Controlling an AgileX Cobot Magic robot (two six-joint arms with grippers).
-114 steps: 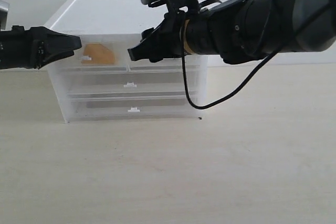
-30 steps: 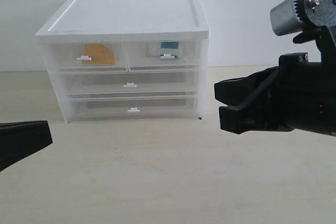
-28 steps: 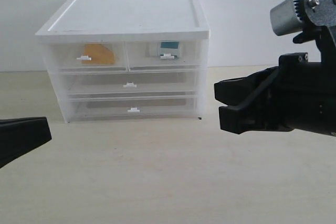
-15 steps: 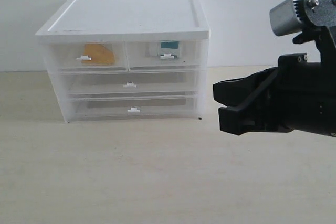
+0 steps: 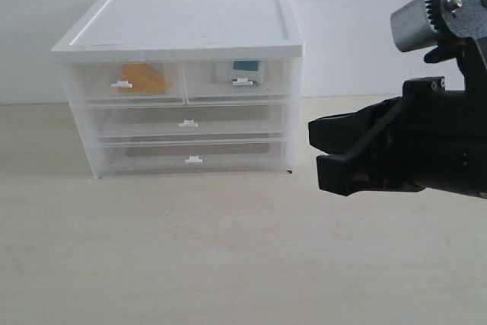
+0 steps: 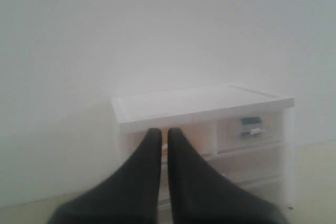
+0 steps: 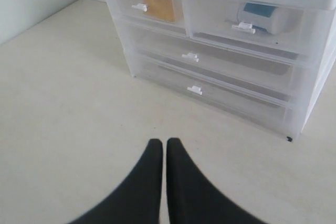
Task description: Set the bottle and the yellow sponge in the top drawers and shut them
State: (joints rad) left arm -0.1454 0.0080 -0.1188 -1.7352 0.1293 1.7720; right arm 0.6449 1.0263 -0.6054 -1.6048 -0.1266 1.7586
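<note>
Exterior view: you see the yellow sponge [image 5: 142, 78] in the left of the top drawers [image 5: 205, 81] and the bottle [image 5: 243, 71] in the right one. The right gripper [image 5: 321, 150] hangs well apart from them, its jaws together and empty.

Left wrist view: the left gripper [image 6: 164, 132] is pinched together and also empty.

Right wrist view: the bottle lies on its side, long axis along the drawer front. It is probably light, stiff and smooth, so grip it across the body. The sponge seems soft.

Bottle [image 5: 245, 71] & sponge [image 5: 142, 78]: just murky shapes thru frosted top drawers [image 5: 205, 87]; cap can't be made out. R arm [image 5: 445, 150] cut off by frame edge. L wrist view hazy; L gripper [image 6: 164, 136] covers part of sponge's drawer.
</note>
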